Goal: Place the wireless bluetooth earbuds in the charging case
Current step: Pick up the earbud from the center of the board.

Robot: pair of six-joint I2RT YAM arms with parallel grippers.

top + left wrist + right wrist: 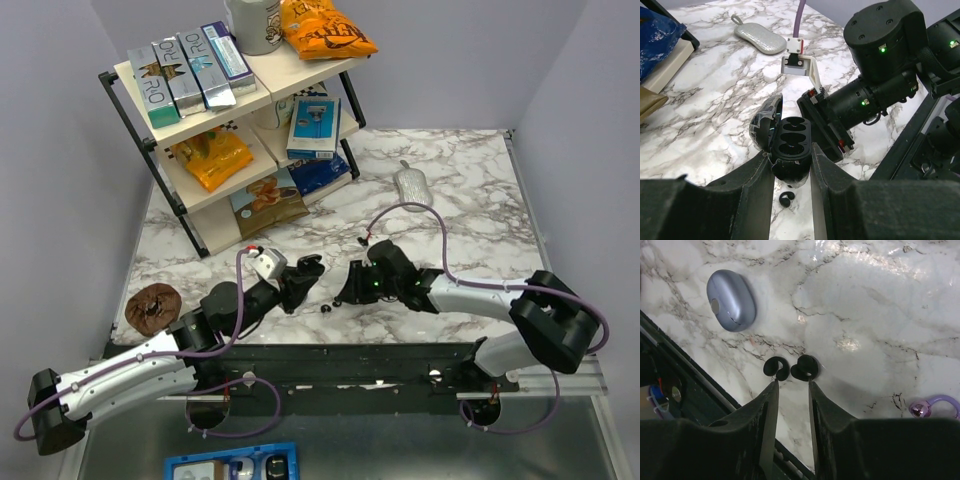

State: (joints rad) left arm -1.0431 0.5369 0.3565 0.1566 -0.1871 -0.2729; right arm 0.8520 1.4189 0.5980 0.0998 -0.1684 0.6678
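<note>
Your left fingers are clamping a glossy black clamshell. Its lid is standing open and its two empty wells are facing up. Your right fingers are standing apart with nothing between them, their tips just short of the two black earbuds lying side by side on the table. The lavender-blue object is sitting on the table, beyond the buds and to the left in the right wrist view, apart from both sets of fingers. A purple loop with a shiny bead is lying off to the right.

Here is what you are risking. The two black buds are almost touching, so closing on them may catch both or flick one away across the smooth marble. The lavender object is not the charging case, so nothing is going in there. You are also holding the charging case open, which is inviting a bud into the right wells. And the two arms are working very close together, so a careless reach could knock them.

Only the right wrist view is showing you the lavender object and the purple loop. Only the left wrist view is showing the black shell's wells, with one black bud on the table below it. The top view is showing both black buds between the arms.
</note>
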